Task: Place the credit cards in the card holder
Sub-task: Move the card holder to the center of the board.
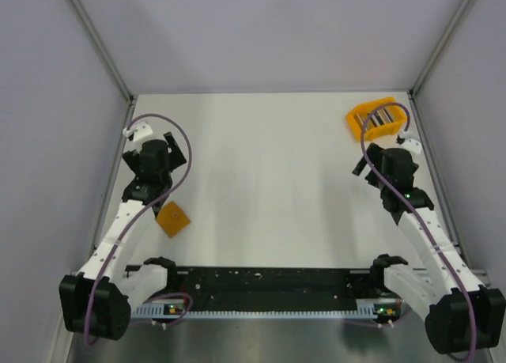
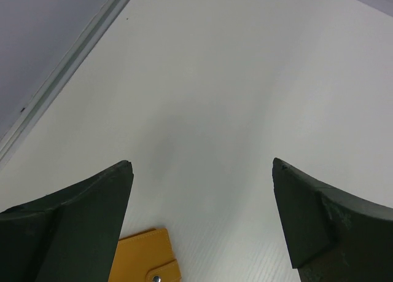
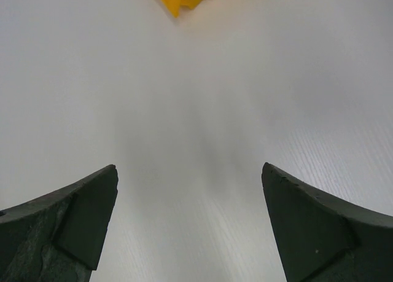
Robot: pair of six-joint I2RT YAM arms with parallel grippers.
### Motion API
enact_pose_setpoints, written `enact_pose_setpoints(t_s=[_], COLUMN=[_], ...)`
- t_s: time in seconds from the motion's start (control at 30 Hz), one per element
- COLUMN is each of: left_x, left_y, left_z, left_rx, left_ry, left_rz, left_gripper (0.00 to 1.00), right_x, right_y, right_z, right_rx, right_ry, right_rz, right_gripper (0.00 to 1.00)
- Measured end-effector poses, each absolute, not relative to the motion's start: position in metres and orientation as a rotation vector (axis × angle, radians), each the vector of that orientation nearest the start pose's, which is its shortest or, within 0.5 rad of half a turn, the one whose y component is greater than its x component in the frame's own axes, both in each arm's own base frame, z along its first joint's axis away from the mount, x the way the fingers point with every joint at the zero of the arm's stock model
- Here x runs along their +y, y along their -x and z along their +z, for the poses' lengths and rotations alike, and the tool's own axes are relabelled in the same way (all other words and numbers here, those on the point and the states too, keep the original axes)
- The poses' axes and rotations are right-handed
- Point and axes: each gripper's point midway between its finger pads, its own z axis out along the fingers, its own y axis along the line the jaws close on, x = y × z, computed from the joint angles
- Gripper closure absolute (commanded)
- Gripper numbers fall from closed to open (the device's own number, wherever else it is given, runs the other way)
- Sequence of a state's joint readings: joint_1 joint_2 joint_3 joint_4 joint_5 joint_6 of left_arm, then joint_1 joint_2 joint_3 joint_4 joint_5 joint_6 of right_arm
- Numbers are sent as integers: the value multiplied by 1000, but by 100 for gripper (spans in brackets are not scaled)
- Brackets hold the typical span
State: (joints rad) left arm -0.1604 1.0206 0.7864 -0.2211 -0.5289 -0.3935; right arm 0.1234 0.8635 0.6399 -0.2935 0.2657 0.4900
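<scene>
Nothing of the job is done yet, as far as I can judge: the credit cards (image 1: 380, 119) sit as a striped row inside the orange bin (image 1: 353, 119) at the far right corner of the surface (image 1: 269, 173), while the card holder (image 1: 173, 219) lies flat near the left edge, well apart from them and close beside my left arm. My left fingers (image 2: 80, 214) stand wide apart with nothing between them, and my right fingers (image 3: 67, 220) are spread just as wide and equally bare. What is left, then, is the whole of it: the holder looks folded, so I expect it must be opened, and each card fetched out of the bin and slid in. The overhead view alone shows both things at once and how far apart they lie; only there can I make out the cards. My left wrist view gives what the overhead cannot: the holder's corner low between my fingers, with its small clasp tab (image 2: 157, 278) and stitched edge. My right wrist view catches only a corner of the bin at its top edge, no cards, over bare white surface.
</scene>
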Motion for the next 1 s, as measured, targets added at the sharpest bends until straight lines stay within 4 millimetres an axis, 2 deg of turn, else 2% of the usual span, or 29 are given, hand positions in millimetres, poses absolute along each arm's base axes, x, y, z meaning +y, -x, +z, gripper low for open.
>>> enact_pose_setpoints(t_s=[0.13,0.27,0.37,0.47,0.6,0.73,0.87,1.0], left_x=[16,17,19,26,37,33,25,18], left_y=[-335,-327,-314,-302,-290,-275,-261,-245], left_z=[189,153,136,124,99,74,63,51], left_rx=[1946,2074,2142,2183,2274,2377,2442,2498], left_ry=[511,602,672,760,875,926,957,1006], left_rz=[169,206,210,219,217,204,181,160], left_gripper=[1,2,2,2,2,2,2,3], right_x=[4,20,36,42,42,45,40,22], right_y=[-305,-318,-323,-322,-316,-317,-320,-321], right_z=[152,156,159,160,154,159,163,159], right_rx=[2131,2208,2240,2260,2296,2314,2314,2322], right_ry=[-517,-403,-334,-315,-295,-271,-295,-391], right_rz=[9,66,149,186,181,195,185,183], right_gripper=[1,1,1,1,1,1,1,1])
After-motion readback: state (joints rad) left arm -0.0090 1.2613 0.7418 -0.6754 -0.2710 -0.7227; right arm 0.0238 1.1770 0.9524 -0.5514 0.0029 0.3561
